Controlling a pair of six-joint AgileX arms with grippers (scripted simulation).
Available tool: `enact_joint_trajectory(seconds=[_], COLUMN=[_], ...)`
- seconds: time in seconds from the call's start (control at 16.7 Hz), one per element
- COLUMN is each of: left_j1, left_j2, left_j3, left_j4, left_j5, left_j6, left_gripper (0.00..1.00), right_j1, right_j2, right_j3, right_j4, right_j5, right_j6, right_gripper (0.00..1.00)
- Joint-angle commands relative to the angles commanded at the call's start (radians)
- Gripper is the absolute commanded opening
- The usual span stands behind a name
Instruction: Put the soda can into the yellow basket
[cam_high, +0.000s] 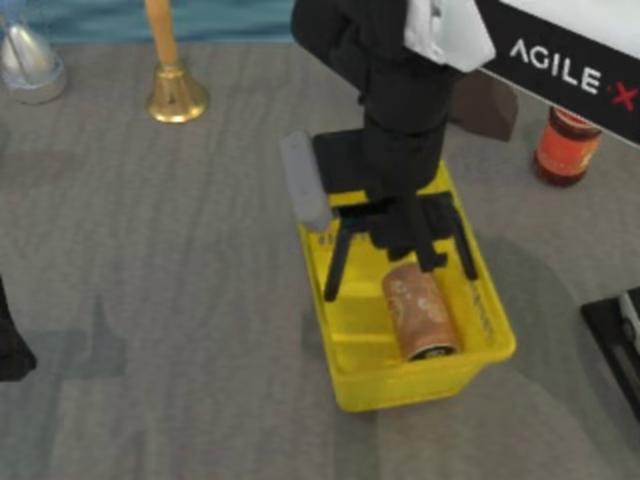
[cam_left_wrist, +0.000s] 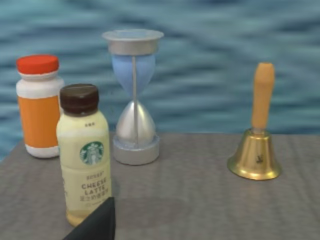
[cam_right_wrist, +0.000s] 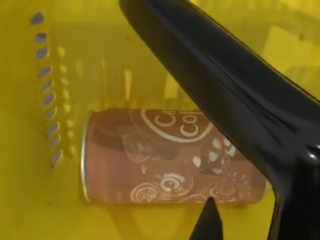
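The orange-brown metal soda can (cam_high: 420, 313) lies on its side inside the bright yellow slotted plastic basket (cam_high: 345, 290), lower centre of frame, released by the right end effector (cam_high: 402, 262), whose fingers stand spread directly above it.

"AGILE X" on arm (cam_high: 570, 70); "CHEESE LATTE" on bottle (cam_left_wrist: 84, 155).

grey table (cam_high: 150, 300), yellow basket (cam_high: 345, 355), bell (cam_high: 177, 95), hourglass (cam_high: 28, 60)

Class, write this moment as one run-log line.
soda can: lying inside yellow basket | right gripper: open above can | left arm: parked at left edge
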Motion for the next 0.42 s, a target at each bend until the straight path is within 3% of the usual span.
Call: enact_joint_trajectory(seconds=[0.42], left_j1=[0.0], left_j2=[0.0], left_j3=[0.0], left_j4=[0.0], left_j5=[0.0], left_j6=[0.0], left_gripper=[1.0], right_j1=[-0.027], right_j2=[-0.022], right_j3=[0.147], right_j4=[-0.169], right_j5=[0.0], right_j6=[-0.032], right_gripper=[0.0])
